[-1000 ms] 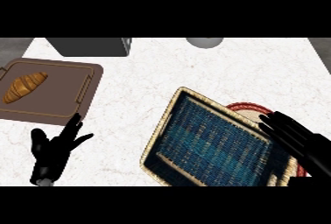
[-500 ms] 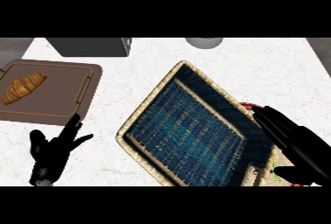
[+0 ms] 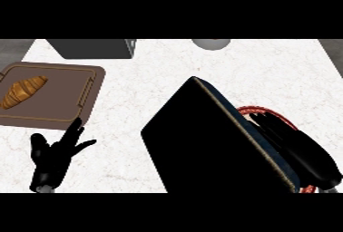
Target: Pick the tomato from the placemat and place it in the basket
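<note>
The basket (image 3: 208, 154) stands tipped on edge, dark underside showing; the right hand (image 3: 301, 154) lays straight fingers against its far side, above the red placemat (image 3: 258, 110); the tomato is hidden; the left hand (image 3: 53, 156) rests lower left, fingers spread.

Black robot hands (image 3: 55, 156), seemingly grey-wristed

Tipped-up basket (image 3: 208, 145) blocks the placemat (image 3: 258, 109); counter (image 3: 154, 77) beside it lies open.
</note>
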Motion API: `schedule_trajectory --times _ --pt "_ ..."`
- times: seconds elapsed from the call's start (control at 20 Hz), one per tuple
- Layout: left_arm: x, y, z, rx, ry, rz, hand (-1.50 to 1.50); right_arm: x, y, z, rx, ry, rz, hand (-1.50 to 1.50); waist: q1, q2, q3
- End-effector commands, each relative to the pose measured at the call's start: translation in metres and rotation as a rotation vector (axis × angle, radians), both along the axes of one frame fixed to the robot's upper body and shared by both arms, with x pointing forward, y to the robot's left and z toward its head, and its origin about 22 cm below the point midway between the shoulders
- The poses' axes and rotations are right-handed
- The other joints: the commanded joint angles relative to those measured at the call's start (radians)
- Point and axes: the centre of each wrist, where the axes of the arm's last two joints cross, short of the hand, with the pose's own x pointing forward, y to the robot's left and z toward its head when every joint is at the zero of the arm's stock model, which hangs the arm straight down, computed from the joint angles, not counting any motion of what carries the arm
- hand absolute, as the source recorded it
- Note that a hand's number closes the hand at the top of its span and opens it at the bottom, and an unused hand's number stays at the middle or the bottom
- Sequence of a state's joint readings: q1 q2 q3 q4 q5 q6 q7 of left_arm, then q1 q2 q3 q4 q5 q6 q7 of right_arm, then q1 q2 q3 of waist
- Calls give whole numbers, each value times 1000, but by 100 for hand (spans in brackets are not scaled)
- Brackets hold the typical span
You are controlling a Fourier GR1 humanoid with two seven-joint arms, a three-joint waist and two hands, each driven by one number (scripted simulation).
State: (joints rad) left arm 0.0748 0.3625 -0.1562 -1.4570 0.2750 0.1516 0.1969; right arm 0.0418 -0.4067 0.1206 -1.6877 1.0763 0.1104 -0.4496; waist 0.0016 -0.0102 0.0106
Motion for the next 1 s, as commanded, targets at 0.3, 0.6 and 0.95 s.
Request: schedule_trajectory --times 0.3,0.6,0.95 --pt "-9 -5 -26 11 149 -15 0 12 3 -8 26 -6 14 -150 -4 11 -11" --pt "-27 7 -41 28 141 17 0 21 4 -24 -48 -99 67 150 2 12 -10" --pt "-27 9 -17 25 135 20 0 34 14 -21 -88 -149 77 150 8 10 -10"
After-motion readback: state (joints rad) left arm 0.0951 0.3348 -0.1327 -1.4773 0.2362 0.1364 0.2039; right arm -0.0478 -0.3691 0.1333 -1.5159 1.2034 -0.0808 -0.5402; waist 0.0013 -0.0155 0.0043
